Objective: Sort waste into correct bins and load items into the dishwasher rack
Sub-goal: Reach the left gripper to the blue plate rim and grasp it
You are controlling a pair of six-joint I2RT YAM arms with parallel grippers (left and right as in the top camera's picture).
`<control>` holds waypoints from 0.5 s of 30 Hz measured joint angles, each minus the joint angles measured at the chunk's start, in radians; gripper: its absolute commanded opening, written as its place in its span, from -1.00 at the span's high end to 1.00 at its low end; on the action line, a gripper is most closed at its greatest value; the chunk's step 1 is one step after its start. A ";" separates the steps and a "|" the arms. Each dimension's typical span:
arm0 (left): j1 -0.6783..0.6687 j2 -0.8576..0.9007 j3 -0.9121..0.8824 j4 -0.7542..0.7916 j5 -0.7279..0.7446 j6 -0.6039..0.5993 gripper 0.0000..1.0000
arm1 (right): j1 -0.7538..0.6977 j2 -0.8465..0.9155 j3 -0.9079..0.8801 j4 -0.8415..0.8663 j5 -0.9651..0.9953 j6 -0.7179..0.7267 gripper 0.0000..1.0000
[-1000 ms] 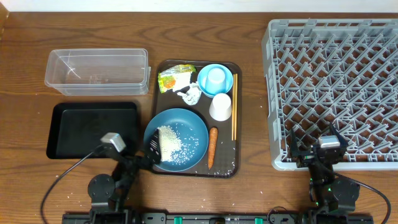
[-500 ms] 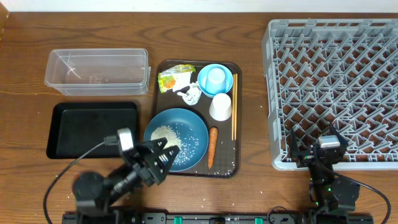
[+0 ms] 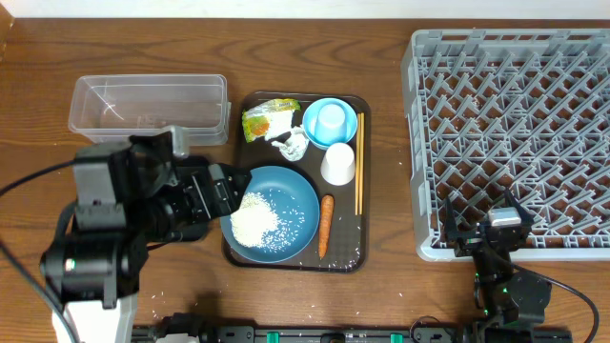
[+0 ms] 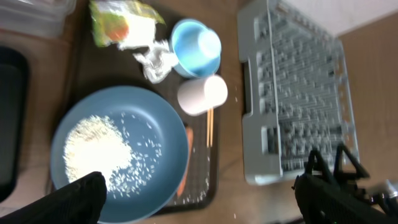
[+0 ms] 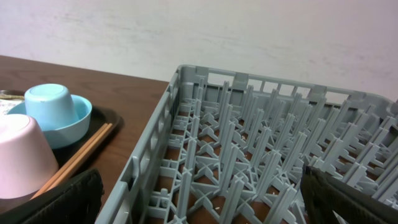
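Note:
The dark-blue plate (image 3: 286,205) holds a heap of white rice (image 3: 254,221) on the brown serving tray. An orange carrot (image 3: 326,227) lies right of the plate, with the chopsticks (image 3: 359,164) and white cup (image 3: 337,164) behind it. At the tray's back sit the light-blue bowl (image 3: 331,121), tissue (image 3: 293,145) and yellow-green wrapper (image 3: 268,120). My left gripper (image 3: 221,191) hangs open above the plate's left edge, empty (image 4: 202,202). My right gripper (image 3: 488,238) rests open and empty at the front edge of the grey rack (image 3: 510,124), seen close in the right wrist view (image 5: 205,205).
The clear tub (image 3: 150,108) stands at the back left. The black tray (image 4: 9,124) lies in front of it, mostly hidden under my raised left arm in the overhead view. Loose rice grains dot the serving tray's front rim (image 3: 348,259).
My left arm has risen from low at the table's front edge and now hangs over the black tray and the plate's left side. The right arm has not moved.

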 measured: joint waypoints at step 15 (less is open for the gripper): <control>-0.665 0.158 0.000 -0.049 -0.487 -0.012 -0.98 | 0.000 0.000 0.000 0.000 0.000 0.000 -0.98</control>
